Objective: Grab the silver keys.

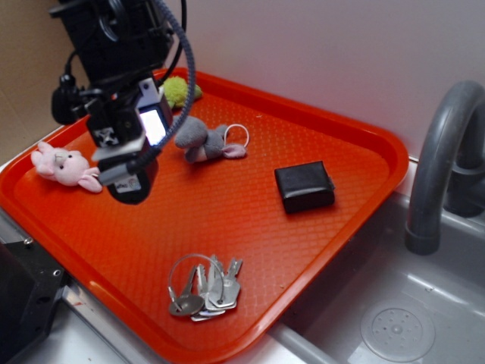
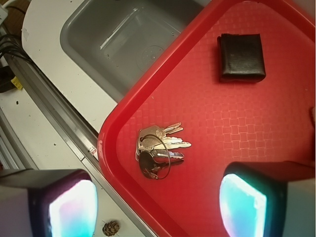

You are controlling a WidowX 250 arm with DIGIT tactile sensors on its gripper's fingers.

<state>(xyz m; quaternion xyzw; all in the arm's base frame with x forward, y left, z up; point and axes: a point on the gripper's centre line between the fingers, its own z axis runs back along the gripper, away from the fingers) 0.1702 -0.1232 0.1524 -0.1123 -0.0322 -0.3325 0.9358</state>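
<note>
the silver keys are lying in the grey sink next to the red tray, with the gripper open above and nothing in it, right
Not quite. The silver keys lie on the red tray, near its edge, not in the grey sink beside it; the exterior view shows this, and so does the wrist view. The rest holds: the gripper is open above the tray and holds nothing.

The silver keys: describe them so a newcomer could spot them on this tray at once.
Find the orange tray beside the grey sink. At its near rim, close to the corner, lie the silver keys, flat metal blades fanned on a thin wire ring. Nothing else there is metal: the black box and plush toys are matte or soft.
</note>
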